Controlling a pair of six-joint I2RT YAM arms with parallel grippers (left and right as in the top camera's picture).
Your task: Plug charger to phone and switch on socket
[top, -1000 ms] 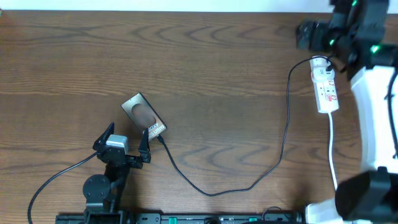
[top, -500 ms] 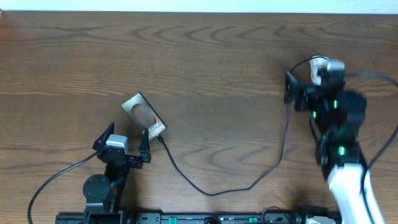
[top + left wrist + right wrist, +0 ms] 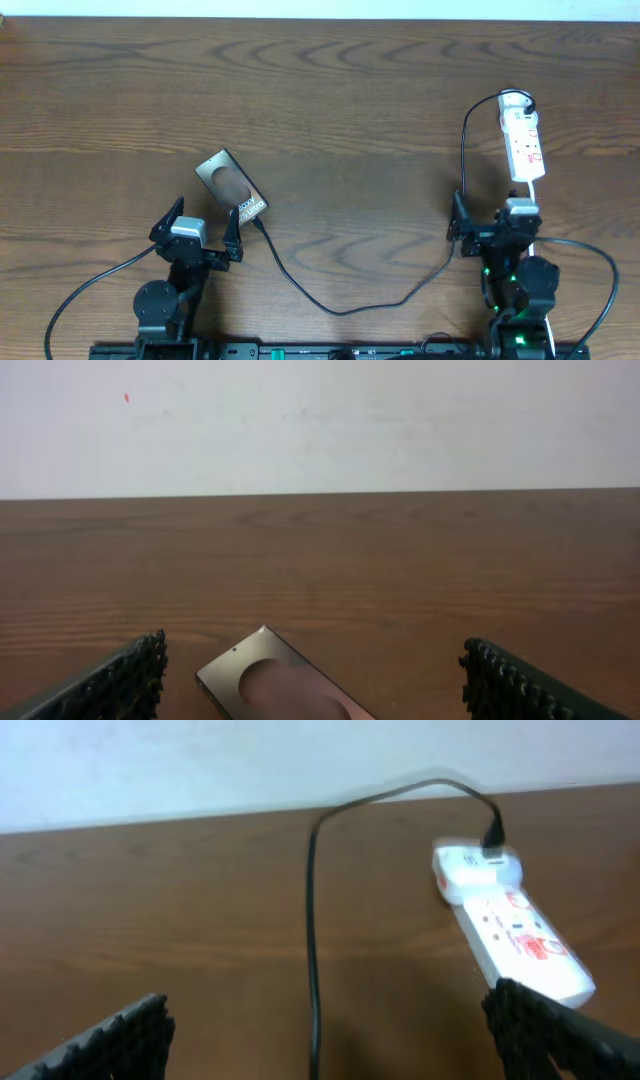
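This is looking like a robotics lab bench rather than a home. Two black robot arms, the left arm [image 3: 160,300] and the right arm [image 3: 515,290], are sitting at the near edge of a wood-grain counter [image 3: 330,90], and a black rail [image 3: 300,351] is running along that edge. Green indicator lights [image 3: 487,272] are glowing on the right arm. A plain white wall [image 3: 320,420] is standing at the far side. Props are lying spread out: the phone [image 3: 231,183] near left, the socket [image 3: 524,148] far right, and the charger [image 3: 340,308] trailing between them.

Open table [image 3: 350,100], but the charger [image 3: 340,312] loops across.
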